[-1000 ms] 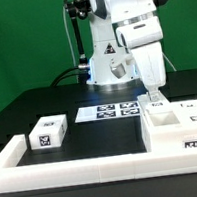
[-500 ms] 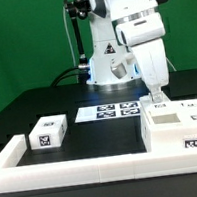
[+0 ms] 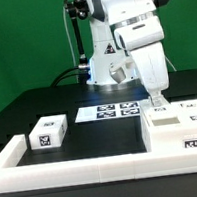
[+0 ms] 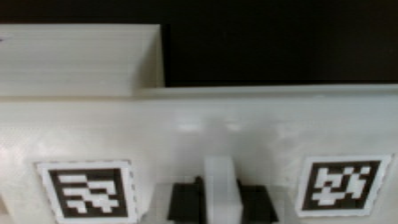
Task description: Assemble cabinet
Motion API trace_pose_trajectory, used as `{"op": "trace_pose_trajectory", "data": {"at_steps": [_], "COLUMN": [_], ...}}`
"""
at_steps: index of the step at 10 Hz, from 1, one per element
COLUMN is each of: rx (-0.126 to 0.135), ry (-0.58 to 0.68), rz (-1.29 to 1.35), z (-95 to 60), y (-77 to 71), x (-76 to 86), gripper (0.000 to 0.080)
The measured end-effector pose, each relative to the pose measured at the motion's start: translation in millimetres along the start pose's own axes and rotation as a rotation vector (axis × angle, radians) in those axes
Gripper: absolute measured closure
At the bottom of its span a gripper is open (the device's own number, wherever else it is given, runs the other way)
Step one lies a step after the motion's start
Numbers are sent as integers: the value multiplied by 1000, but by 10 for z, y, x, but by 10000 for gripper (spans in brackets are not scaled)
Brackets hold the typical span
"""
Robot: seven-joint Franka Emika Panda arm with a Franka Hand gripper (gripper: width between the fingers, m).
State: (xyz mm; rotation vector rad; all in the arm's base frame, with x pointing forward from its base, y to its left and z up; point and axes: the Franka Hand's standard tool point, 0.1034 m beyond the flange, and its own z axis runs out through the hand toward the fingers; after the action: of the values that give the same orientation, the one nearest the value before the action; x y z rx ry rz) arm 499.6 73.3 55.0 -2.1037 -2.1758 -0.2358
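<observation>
The large white cabinet block (image 3: 176, 129), open-topped and tagged, stands at the exterior view's right against the border rail. My gripper (image 3: 159, 99) is at its rear edge. In the wrist view the dark fingers (image 4: 183, 200) stand tight on either side of a thin white upright handle on that block, between two tags (image 4: 87, 190). The gripper (image 4: 217, 200) looks shut on this handle. A smaller white tagged cabinet block (image 3: 48, 132) lies at the exterior view's left, apart from the gripper.
The marker board (image 3: 110, 111) lies flat between the two blocks, in front of the arm's base. A long low white border rail (image 3: 85, 167) runs along the front and turns up at the left corner. The tabletop is black.
The gripper and wrist have shifted a little toward the exterior view's front at the large block's rear edge. The small block has not moved.
</observation>
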Motion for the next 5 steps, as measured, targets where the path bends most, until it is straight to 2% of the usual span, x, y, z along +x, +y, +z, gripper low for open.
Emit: {"op": "trace_pose_trajectory", "data": {"at_steps": [2,5], "rx": [-3,-32], "ry": [5,32], "rz": [2,12], "z": [-3,-20], "y": [96,504], "x": [-8,-9], "gripper": [735,735]}}
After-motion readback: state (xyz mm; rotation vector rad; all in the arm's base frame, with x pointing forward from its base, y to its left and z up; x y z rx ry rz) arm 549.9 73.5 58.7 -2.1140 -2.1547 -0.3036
